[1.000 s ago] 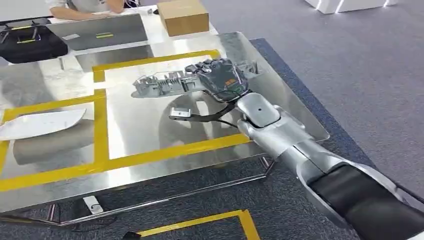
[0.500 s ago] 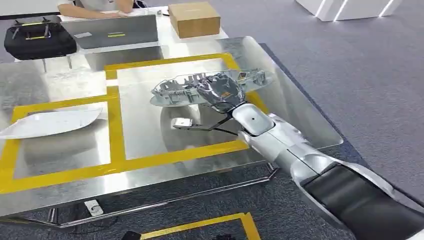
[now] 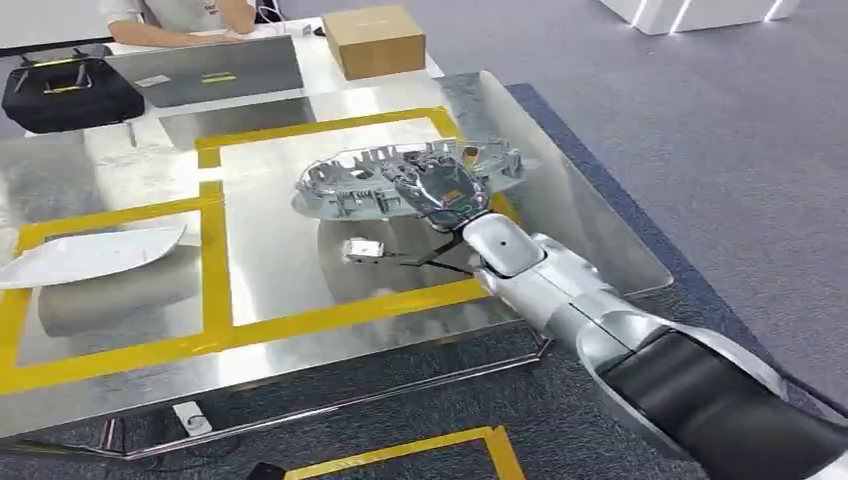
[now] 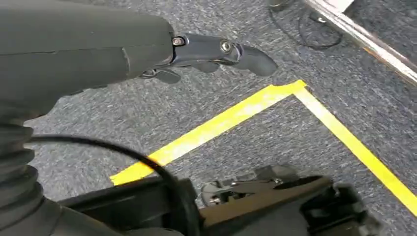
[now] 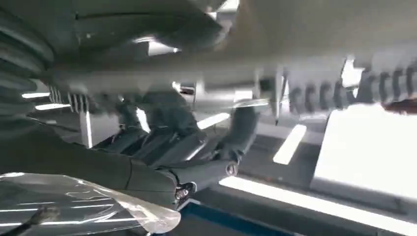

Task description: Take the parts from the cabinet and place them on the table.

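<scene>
My right hand (image 3: 443, 187) grips a long grey ribbed plastic part (image 3: 345, 185) and holds it just above the shiny metal table (image 3: 120, 160), inside the right yellow-taped rectangle. Seen close from below in the right wrist view, the same part (image 5: 314, 83) runs across the dark fingers (image 5: 162, 142) curled around it. A white curved panel (image 3: 90, 253) lies flat in the left taped rectangle. My left hand (image 4: 206, 51) hangs over the grey carpet beside yellow floor tape, fingers curled in and holding nothing.
A cardboard box (image 3: 374, 40), a laptop (image 3: 205, 70) and a black case (image 3: 70, 92) stand at the table's far side, where a person (image 3: 175, 15) sits. A small camera on a black bracket is fixed to my right wrist. Carpet lies right of the table edge.
The camera has shifted slightly. My right hand has carried the grey part nearer and lower over the right taped rectangle; the part now tilts less.
</scene>
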Controlling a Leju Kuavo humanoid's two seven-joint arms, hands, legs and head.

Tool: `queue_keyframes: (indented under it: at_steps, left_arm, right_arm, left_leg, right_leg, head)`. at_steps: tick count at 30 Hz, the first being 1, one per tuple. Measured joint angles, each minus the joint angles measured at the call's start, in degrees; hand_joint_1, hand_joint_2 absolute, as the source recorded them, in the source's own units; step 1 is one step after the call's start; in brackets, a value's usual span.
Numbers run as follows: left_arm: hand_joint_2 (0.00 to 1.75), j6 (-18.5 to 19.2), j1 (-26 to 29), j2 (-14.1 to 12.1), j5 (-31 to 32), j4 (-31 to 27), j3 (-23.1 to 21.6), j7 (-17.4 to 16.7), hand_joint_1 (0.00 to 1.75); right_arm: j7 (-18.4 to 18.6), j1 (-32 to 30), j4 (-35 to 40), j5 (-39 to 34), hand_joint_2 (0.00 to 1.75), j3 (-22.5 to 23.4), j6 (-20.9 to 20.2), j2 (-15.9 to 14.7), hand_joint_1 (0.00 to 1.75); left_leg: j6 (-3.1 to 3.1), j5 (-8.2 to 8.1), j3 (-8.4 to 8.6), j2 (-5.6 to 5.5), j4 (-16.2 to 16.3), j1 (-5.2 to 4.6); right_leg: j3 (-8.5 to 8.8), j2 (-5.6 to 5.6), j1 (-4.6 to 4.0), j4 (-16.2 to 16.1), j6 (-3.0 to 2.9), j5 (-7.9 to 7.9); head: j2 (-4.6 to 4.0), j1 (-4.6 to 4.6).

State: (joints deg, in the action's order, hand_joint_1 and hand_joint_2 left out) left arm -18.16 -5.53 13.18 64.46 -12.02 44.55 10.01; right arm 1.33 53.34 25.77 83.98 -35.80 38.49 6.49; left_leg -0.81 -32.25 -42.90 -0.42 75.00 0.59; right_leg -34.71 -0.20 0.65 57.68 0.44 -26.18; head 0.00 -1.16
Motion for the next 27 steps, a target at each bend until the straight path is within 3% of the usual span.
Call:
queue_keyframes:
  at_steps: [1, 2, 3, 4, 6, 8, 10, 11, 13, 14, 15, 16, 18, 19, 20, 23, 24, 25, 27]
  left_arm:
    - [1.75, -0.18, -0.06, -0.04, 0.26, 0.0, -0.09, -0.02, 0.0]
    - [0.0, -0.52, -0.12, -0.09, 0.48, 0.0, -0.31, -0.28, 0.0]
    - [0.0, -1.2, -0.17, -0.09, 0.65, 0.0, -0.44, -0.81, 0.0]
    - [0.0, -1.82, -0.27, -0.07, 0.81, 0.0, -0.48, -1.05, 0.0]
    - [0.0, -3.17, -0.29, -0.11, 0.37, 0.0, -0.46, -0.92, 0.0]
    - [0.0, -4.42, -0.16, -0.2, -1.18, 0.0, -0.09, 0.37, 0.0]
    - [0.0, -4.57, -0.03, -0.44, -1.57, 0.0, 0.26, 1.27, 0.0]
    - [0.0, -4.59, 0.07, -0.61, -1.59, 0.0, 0.44, 1.44, 0.0]
    - [0.0, -4.64, 0.3, -0.79, -1.75, 0.0, 0.79, 1.47, 0.0]
    - [0.0, -4.66, 0.39, -0.87, -1.9, 0.0, 0.87, 1.47, 0.0]
    - [0.0, -4.7, 0.49, -0.92, -1.99, 0.0, 0.94, 1.47, 0.0]
    - [0.0, -4.74, 0.53, -0.94, -2.03, 0.0, 1.09, 1.47, 0.0]
    - [0.0, -4.87, 0.5, -0.92, -2.01, 0.0, 1.2, 1.49, 0.0]
    - [0.0, -4.9, 0.53, -0.85, -1.97, 0.0, 1.22, 1.51, 0.0]
    - [0.0, -5.05, 0.5, -0.83, -1.97, 0.0, 1.31, 1.51, 0.0]
    - [0.0, -5.05, 0.67, -0.74, -1.97, 0.0, 1.62, 1.6, 0.0]
    - [0.0, -5.05, 0.66, -0.79, -1.99, 0.0, 1.68, 1.6, 0.0]
    - [0.0, -5.07, 0.67, -0.79, -1.99, 0.02, 1.73, 1.62, 0.0]
    - [0.0, -5.05, 0.59, -0.85, -2.01, 0.0, 1.92, 1.62, 0.0]
  right_arm:
    - [-0.24, -0.59, 0.0, -0.39, 0.0, 0.28, 0.0, 0.0, 0.0]
    - [-0.83, -1.03, 0.02, -1.2, 0.0, 0.83, 0.02, 0.09, 0.0]
    - [-1.87, -1.3, 0.02, -2.53, 0.0, 1.49, 0.0, 0.22, 0.0]
    - [-3.64, -1.39, -0.07, -4.98, 0.0, 2.19, -0.68, 0.44, 0.0]
    - [-10.99, -1.25, -0.59, -15.59, 0.0, 5.45, -7.28, 1.29, 0.0]
    - [-18.7, 0.62, -2.43, -25.85, 0.0, 9.77, -24.22, 2.51, 0.0]
    - [-19.21, 3.67, -2.73, -29.93, 0.0, 11.96, -49.4, 2.51, 0.0]
    - [-19.21, 5.35, -2.8, -30.49, 0.0, 12.68, -62.39, 2.38, 0.0]
    - [-19.15, 6.7, -2.8, -30.56, 0.0, 12.81, -76.65, 1.94, 0.0]
    - [-19.13, 6.83, -2.78, -30.6, 0.0, 12.77, -79.61, 1.84, 0.0]
    - [-19.1, 7.0, -2.8, -30.62, 0.0, 12.72, -79.32, 1.81, 0.0]
    - [-18.69, 7.06, -2.82, -30.56, 0.0, 12.59, -76.38, 1.81, 0.0]
    - [-18.27, 7.24, -2.82, -31.1, 0.0, 12.4, -66.06, 1.81, 0.0]
    - [-17.99, 7.58, -2.82, -31.48, 0.0, 12.31, -62.04, 1.84, 0.0]
    - [-17.71, 7.83, -2.82, -31.89, 0.0, 12.0, -59.59, 1.86, 0.0]
    - [-17.03, 7.37, -2.86, -32.35, 0.0, 11.17, -56.9, 1.88, 0.0]
    - [-17.03, 7.33, -2.84, -32.46, 0.0, 10.91, -56.42, 2.01, 0.0]
    - [-17.07, 7.34, -2.84, -32.66, 0.0, 10.62, -55.73, 2.16, 0.0]
    - [-17.68, 7.26, -2.82, -33.66, 0.0, 10.15, -54.25, 2.25, 0.0]
  left_leg:
    - [-0.06, 2.1, 1.23, 0.01, -2.9, 0.14]
    - [-0.06, 4.83, 3.46, 0.02, -7.8, 0.25]
    - [-0.07, 7.33, 5.93, 0.08, -13.16, 0.39]
    - [-0.01, 6.1, 6.8, 0.08, -14.32, 0.14]
    - [0.82, 6.04, 6.76, 0.01, -15.37, -0.07]
    - [1.67, 6.15, 6.84, 0.0, -15.47, -0.25]
    - [2.51, 6.49, 7.18, 0.15, -15.85, 0.03]
    - [2.86, 6.52, 7.14, 0.18, -15.84, 0.0]
    - [3.06, 6.46, 7.18, 0.21, -15.82, -0.11]
    - [3.08, 6.44, 7.21, 0.18, -15.79, -0.14]
    - [3.12, 6.41, 7.31, 0.14, -15.78, -0.19]
    - [3.15, 6.38, 7.38, 0.02, -15.77, -0.24]
    - [3.09, 6.31, 7.51, -0.15, -15.74, -0.37]
    - [2.99, 6.26, 7.38, -0.15, -15.74, -0.37]
    - [2.62, 6.21, 7.07, -0.2, -15.45, -0.79]
    - [1.65, 6.38, 7.26, -0.15, -15.79, -0.4]
    - [1.3, 5.93, 7.08, -0.13, -15.45, -0.44]
    - [0.86, 4.91, 6.72, -0.05, -14.27, -0.4]
    - [0.21, 0.88, 3.61, -0.03, -7.07, -0.07]
  right_leg:
    - [0.03, 0.06, 0.04, 0.1, 0.09, -0.06]
    - [0.09, 0.16, 0.12, 0.19, 0.24, -0.17]
    - [0.13, 0.25, 0.18, 0.39, 0.51, -0.36]
    - [-0.06, 0.32, -0.09, 0.47, 0.77, -0.41]
    - [-0.43, 0.53, -0.11, 0.62, 1.39, -0.26]
    - [-0.35, 0.5, 0.06, 0.49, 2.04, -0.3]
    - [-1.79, 0.41, 0.2, 2.56, 2.44, -2.09]
    - [-3.65, 0.4, 0.19, 6.71, 2.49, -4.29]
    - [-7.99, 0.4, 0.15, 16.03, 2.63, -7.76]
    - [-9.42, 0.4, 0.16, 18.71, 2.64, -8.17]
    - [-9.48, 0.4, 0.15, 18.33, 2.55, -7.21]
    - [-8.22, 0.38, 0.13, 15.47, 2.32, -5.04]
    - [-3.16, 0.39, -0.05, 4.8, 1.52, 0.18]
    - [-1.69, 0.4, -0.25, 1.64, 0.96, 0.04]
    - [-0.55, 0.31, -0.33, 0.39, 0.97, -0.11]
    - [-0.63, 0.49, -0.57, 0.54, 0.8, -0.03]
    - [-0.3, 0.4, 0.05, -0.05, 0.51, 0.31]
    - [-0.16, 0.37, 0.09, -0.13, 0.38, 0.33]
    - [-0.07, 0.34, 0.16, -0.12, 0.25, 0.28]
  head:
    - [0.0, 0.0]
    - [0.0, -0.02]
    - [0.0, 0.02]
    - [0.0, 0.04]
    - [0.0, -0.15]
    - [0.0, -0.09]
    - [0.0, -0.4]
    - [0.0, -0.55]
    - [0.0, -0.53]
    - [0.0, -0.53]
    - [0.0, -0.5]
    - [0.0, -0.52]
    - [0.0, -0.52]
    - [0.0, -0.5]
    - [0.0, -0.44]
    - [0.0, -0.5]
    - [0.0, -0.46]
    - [0.0, -0.28]
    - [0.0, 0.04]
